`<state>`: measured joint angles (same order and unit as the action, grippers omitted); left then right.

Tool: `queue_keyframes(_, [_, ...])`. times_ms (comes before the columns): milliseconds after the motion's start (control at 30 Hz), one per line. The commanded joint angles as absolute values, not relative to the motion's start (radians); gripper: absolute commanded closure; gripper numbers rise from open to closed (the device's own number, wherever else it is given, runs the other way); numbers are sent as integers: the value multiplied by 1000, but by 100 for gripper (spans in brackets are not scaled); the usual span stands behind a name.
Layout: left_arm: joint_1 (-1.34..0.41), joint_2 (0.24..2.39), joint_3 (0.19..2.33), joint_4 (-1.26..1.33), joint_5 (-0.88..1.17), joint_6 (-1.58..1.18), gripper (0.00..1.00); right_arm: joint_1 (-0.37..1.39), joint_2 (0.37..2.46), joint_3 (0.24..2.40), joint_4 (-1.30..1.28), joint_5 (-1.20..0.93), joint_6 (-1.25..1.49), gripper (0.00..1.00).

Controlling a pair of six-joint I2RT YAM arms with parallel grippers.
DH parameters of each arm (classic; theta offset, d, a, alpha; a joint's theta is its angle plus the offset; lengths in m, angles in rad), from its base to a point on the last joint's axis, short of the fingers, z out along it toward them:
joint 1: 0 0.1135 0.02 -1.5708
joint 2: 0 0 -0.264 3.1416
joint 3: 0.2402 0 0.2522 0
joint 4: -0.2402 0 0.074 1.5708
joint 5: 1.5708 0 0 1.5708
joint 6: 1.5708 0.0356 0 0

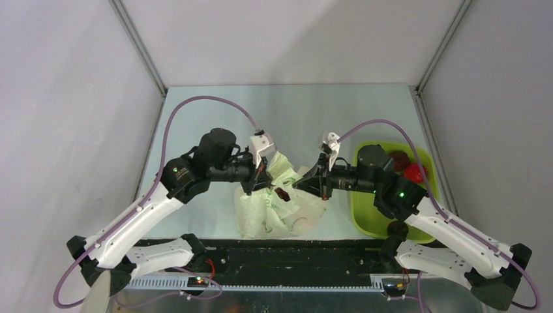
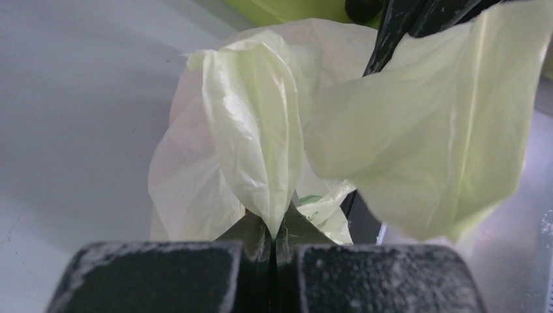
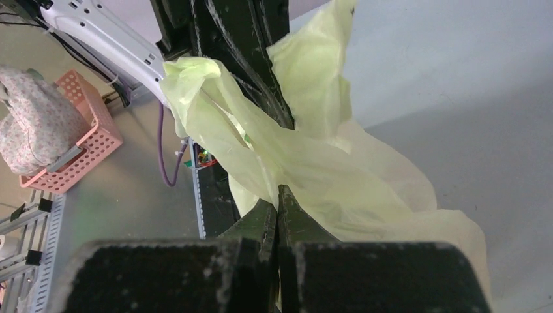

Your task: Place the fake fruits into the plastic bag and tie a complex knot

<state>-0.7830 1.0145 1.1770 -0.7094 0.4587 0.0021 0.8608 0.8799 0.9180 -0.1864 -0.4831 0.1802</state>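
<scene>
So both arms are meeting in the middle of the desk (image 1: pixel 215 117) right now, each one working on the plastic bag (image 1: pixel 280 212). The bag is sitting near the front edge of the desk between the two arms, crumpled and puffed up, with its top flaps pulled upward.

The left pincer (image 2: pixel 272 238) is pinching tight on a folded flap of pale film, with the jaws squeezed together and the flap standing up out of them like a leaf. The right pincer (image 3: pixel 277 202) is doing the same from the other side, jaws pressed together on another bunch of the film. The two pincers are hanging close to each other just above the bag.

From the top camera a dark maroon fruit (image 1: pixel 282 193) is showing through the film, inside the bag. A bright red fruit and a dark maroon one are lying in the lime-green tray (image 1: pixel 365 218) off to the right, partly hidden by the right arm.

The right wrist cam is also catching a pink basket (image 3: pixel 78 137) off beyond the desk.
</scene>
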Motion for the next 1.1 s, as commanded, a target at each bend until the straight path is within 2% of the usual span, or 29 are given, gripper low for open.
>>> queue_keyframes(0, [-828,1037,1244,-786,365,49,100,900,910,983,-198,-396,156,100])
queue_keyframes(233, [-882,1043,1268,-830,319,79,97,910,960,1015,-217,-337,189,100])
queue_keyframes(367, [-896,1026,1268,-831,326,85,82,911,985,1032,-238,-312,204,100])
queue_keyframes(467, [-905,1023,1280,-850,341,91,63,911,1004,1046,-242,-311,209,100])
queue_keyframes(567, [-914,1026,1293,-863,342,98,51,912,1021,1052,-237,-315,216,100])
queue_keyframes(767, [-921,1023,1304,-856,343,98,34,934,1042,1061,-236,-329,192,100])
queue_keyframes(1067, [-923,1064,1330,-859,356,103,31,994,1049,1076,-248,-339,132,100])
